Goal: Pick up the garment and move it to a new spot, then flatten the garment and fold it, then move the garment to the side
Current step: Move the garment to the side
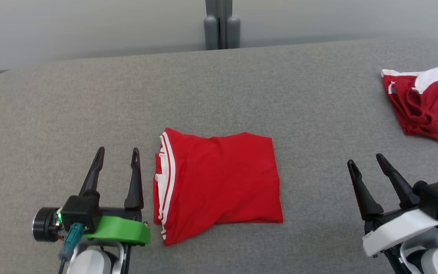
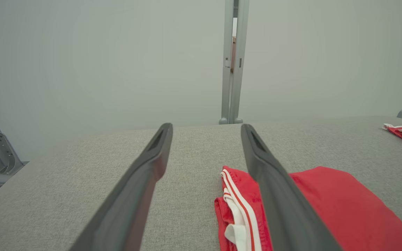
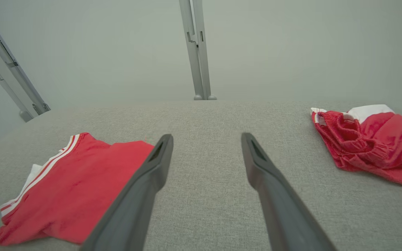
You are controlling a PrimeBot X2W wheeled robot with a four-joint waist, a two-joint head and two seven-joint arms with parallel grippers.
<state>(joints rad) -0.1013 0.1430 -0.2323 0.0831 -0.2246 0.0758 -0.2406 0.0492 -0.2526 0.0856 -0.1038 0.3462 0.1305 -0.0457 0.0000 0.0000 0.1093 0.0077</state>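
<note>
A red garment with white stripes along its left edge lies folded into a rough rectangle in the middle of the grey table. My left gripper stands open just left of it, empty, fingers pointing away from me. My right gripper is open and empty well to the right of it. The left wrist view has the garment's striped edge beside and behind the right finger. From the right wrist, the garment lies at the lower left, partly behind the left finger.
A second red and white garment lies crumpled at the table's far right edge, also seen as a crumpled heap from the right wrist. A grey post stands behind the table against a pale wall.
</note>
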